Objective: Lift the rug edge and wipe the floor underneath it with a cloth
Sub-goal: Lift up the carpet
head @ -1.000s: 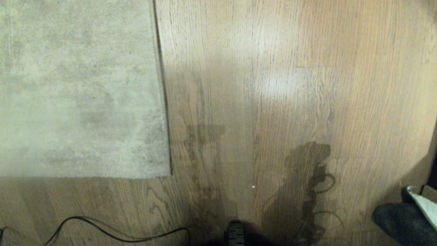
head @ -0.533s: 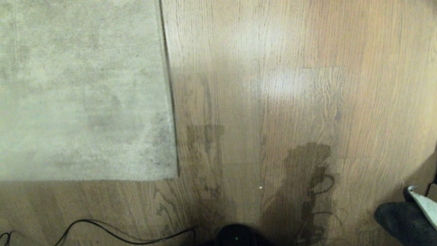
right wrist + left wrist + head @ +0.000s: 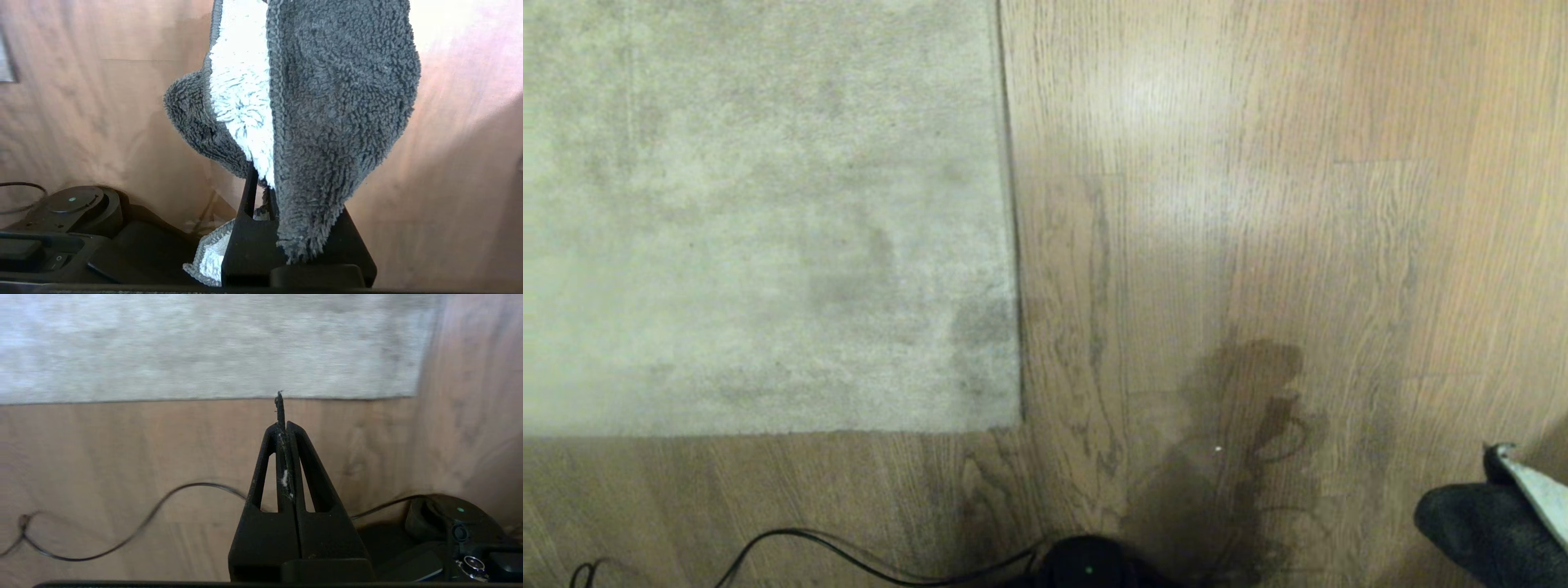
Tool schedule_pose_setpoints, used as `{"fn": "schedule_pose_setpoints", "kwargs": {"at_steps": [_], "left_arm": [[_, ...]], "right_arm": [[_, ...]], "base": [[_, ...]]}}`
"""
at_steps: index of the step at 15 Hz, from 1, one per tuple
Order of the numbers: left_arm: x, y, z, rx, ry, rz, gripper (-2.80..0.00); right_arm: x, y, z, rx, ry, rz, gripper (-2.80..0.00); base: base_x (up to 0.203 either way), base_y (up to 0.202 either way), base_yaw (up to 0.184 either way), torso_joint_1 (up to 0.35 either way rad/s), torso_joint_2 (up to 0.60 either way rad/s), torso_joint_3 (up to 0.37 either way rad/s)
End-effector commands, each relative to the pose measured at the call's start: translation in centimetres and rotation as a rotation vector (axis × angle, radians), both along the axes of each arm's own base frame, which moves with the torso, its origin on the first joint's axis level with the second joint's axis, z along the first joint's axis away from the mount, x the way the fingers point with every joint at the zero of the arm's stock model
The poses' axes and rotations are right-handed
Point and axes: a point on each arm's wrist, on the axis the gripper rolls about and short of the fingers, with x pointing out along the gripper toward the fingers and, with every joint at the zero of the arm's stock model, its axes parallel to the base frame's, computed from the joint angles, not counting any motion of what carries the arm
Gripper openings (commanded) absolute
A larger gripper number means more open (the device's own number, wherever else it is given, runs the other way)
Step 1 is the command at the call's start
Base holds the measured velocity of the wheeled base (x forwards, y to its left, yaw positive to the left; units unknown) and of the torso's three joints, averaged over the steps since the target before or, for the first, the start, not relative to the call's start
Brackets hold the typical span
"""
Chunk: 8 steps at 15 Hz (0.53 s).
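cloth (image 3: 335, 102) hangs pinched in the right pincer (image 3: 265, 192); left pincer (image 3: 284, 424) pressed together, empty, above floor (image 3: 122, 449).

Light falls from above and ahead, leaving a soft pale glare patch on the floor (image 3: 1168, 90) far from the robot in the head view. Nearer the robot the planks darken under a broad shadow, with 1 denser, arm-shaped shadow (image 3: 1241, 441) close to the base. The rug (image 3: 760, 212) looks smeared and soft. In the left wrist view the rug's pile and the thin black cable (image 3: 135, 526) are blurred. The right wrist view is brighter, with the cloth (image 3: 327, 102) sharp and the floor behind it washed out.
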Motion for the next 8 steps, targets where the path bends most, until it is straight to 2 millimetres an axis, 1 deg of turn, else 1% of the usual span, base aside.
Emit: {"fn": "schedule_pose_setpoints", "kwargs": {"at_steps": [1,2,3,8], "left_arm": [[0.01,0.0,0.01,0.0,0.001,0.0,-2.8],[0.01,0.0,0.01,0.0,0.001,0.0,-2.8],[0.01,0.0,0.01,0.0,0.001,-0.001,-2.8],[0.03,-0.01,0.0,-0.002,0.016,-0.003,-2.8]], "right_arm": [[0.01,0.0,0.01,-0.001,0.001,0.0,-2.8],[0.01,0.0,0.01,-0.001,0.001,0.0,-2.8],[0.01,0.0,0.01,-0.001,0.001,0.0,-2.8],[0.01,0.0,0.01,-0.001,0.001,0.0,-2.8]], "base": [[0.0,0.181,-0.001,0.005,0.0,0.0],[0.0,0.139,0.001,0.007,0.01,0.002],[0.0,0.072,0.002,0.002,0.0,0.002],[0.0,0.0,0.0,0.0,0.0,0.0]]}}
